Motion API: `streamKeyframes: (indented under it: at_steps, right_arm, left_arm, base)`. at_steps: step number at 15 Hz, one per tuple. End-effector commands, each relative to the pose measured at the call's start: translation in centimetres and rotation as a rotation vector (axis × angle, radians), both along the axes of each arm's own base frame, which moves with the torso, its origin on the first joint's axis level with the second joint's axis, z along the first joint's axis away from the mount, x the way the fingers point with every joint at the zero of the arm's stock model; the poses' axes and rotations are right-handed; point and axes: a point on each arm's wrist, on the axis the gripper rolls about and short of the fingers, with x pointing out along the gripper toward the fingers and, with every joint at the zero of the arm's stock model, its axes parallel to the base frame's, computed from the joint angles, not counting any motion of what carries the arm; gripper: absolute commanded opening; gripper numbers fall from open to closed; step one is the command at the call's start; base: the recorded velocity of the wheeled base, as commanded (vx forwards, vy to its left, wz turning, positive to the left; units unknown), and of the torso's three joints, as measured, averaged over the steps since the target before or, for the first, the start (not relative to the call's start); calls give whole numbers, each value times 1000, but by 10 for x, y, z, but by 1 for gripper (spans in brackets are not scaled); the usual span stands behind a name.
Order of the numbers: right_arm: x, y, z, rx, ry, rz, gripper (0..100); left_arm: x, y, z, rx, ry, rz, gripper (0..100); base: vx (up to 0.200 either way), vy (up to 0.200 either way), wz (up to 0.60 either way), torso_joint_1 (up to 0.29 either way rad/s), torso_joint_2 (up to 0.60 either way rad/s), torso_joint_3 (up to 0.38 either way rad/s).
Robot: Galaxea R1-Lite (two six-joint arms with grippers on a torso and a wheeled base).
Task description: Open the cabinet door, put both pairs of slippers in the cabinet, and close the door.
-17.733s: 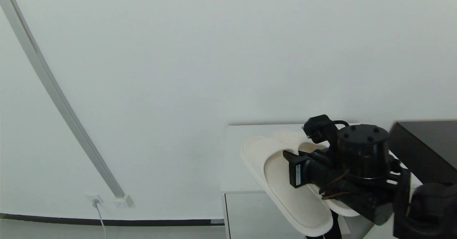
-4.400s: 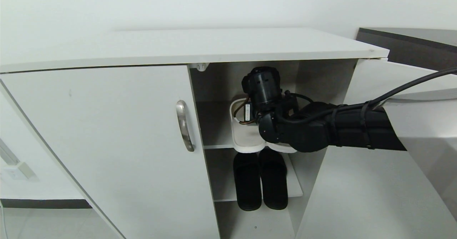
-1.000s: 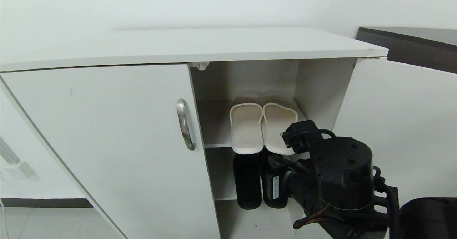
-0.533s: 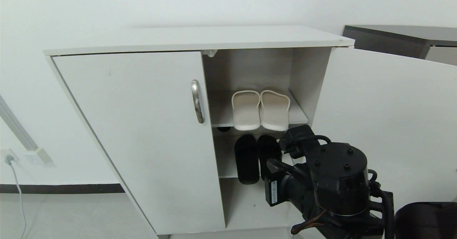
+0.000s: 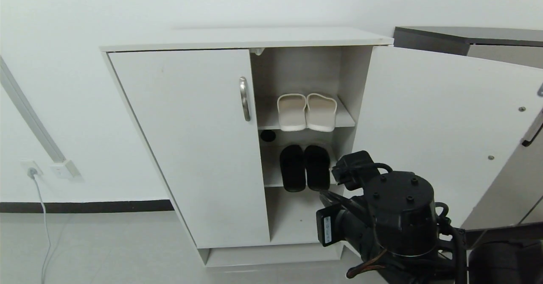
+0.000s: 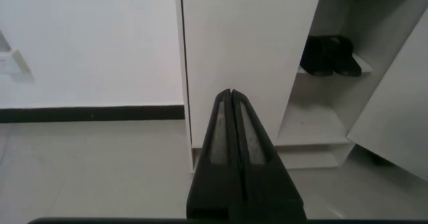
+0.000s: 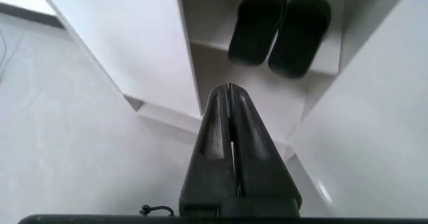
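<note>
Two pairs of slippers are shown inside the white cabinet (image 5: pixel 237 38). The white slippers (image 5: pixel 306 112) are set side by side on the upper shelf (image 5: pixel 267 114), and the black slippers (image 5: pixel 304 167) side by side on the middle shelf (image 5: pixel 271 176). The right-hand door (image 5: pixel 445 127) is swung wide open. The left-hand door (image 5: pixel 186 140), fitted with a metal handle (image 5: pixel 244 99), is shut.

The right gripper (image 7: pixel 229 90) is held outside the cabinet, in front of the open compartment, with its jaws pressed together and nothing between them. The black slippers are seen ahead of these jaw tips and well apart from them, and the bottom panel (image 7: pixel 281 97) lies between. The open door is seen to one side of the jaws and the shut door to the other.

The left gripper (image 6: pixel 231 93) is likewise closed and empty, its jaws meeting along their length. The shut door is faced ahead of its tips, with the black slippers farther off past that door's edge and the grey floor (image 6: pixel 87 164) beneath. Both pairs lie apart from both grippers.
</note>
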Motion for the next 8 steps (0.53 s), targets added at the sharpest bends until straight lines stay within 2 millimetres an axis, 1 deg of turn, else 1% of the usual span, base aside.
streamKeyframes:
  at_steps: [1,8]
  right_arm:
    - [1,-2,-5,-25,6,-3,0]
    - [1,-2,-6,-30,8,-1,0]
  left_arm:
    - [0,0,0,-1,1,2,0]
    - [0,0,0,-1,1,4,0]
  base:
    - [-200,0,0,2,2,7]
    - [0,0,0,0,0,0]
